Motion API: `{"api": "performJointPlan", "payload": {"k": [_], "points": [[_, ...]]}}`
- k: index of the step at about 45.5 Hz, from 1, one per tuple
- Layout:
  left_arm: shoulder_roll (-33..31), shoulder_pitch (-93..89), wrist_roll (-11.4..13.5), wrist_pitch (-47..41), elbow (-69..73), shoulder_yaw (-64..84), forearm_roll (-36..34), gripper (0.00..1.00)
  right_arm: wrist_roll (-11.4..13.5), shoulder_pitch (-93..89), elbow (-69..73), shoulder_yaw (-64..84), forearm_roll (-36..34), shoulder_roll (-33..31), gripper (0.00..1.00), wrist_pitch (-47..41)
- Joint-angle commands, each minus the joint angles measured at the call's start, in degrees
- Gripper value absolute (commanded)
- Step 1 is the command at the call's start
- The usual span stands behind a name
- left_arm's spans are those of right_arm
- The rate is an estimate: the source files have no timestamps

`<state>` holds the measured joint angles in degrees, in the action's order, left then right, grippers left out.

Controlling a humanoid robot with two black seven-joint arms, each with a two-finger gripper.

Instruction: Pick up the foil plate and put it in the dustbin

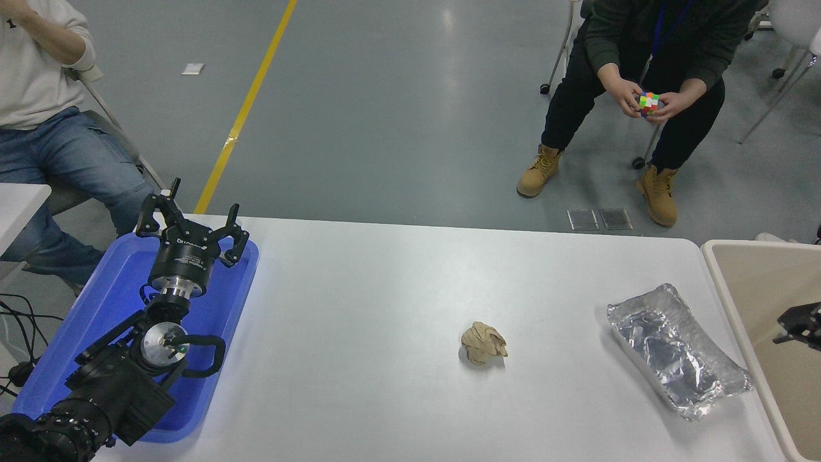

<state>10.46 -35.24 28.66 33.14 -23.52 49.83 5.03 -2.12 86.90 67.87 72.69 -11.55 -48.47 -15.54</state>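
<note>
Crinkled silver, the foil plate [677, 353] lay ungrasped at the table's [385, 308] right edge, just beside the dustbin [731, 301]. We judged pickup not begun; next, the right gripper [798, 324], barely visible over the bin, its fingers impossible to read, must reach left. The bin showed nothing inside. The left gripper [192, 228], fingers spread and empty, hung over a blue tray [96, 321].

Foil plate [678, 351] sits near the table's [385, 308] right edge, right beside the dustbin [725, 289]; paper ball [483, 343] mid-table.
</note>
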Motion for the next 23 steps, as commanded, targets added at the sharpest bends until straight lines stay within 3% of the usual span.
{"api": "performJointPlan", "payload": {"k": [1,23], "points": [[0.0,0.0,0.0,0.0,-0.03,0.0,0.06,1.0,-0.08,-7.53,0.07,-7.47,-2.43,0.04,1.0,5.6],[0.0,0.0,0.0,0.0,0.06,0.0,0.06,1.0,-0.52,-21.24,-2.12,-20.66,-1.37,3.56,1.0,14.04]]}}
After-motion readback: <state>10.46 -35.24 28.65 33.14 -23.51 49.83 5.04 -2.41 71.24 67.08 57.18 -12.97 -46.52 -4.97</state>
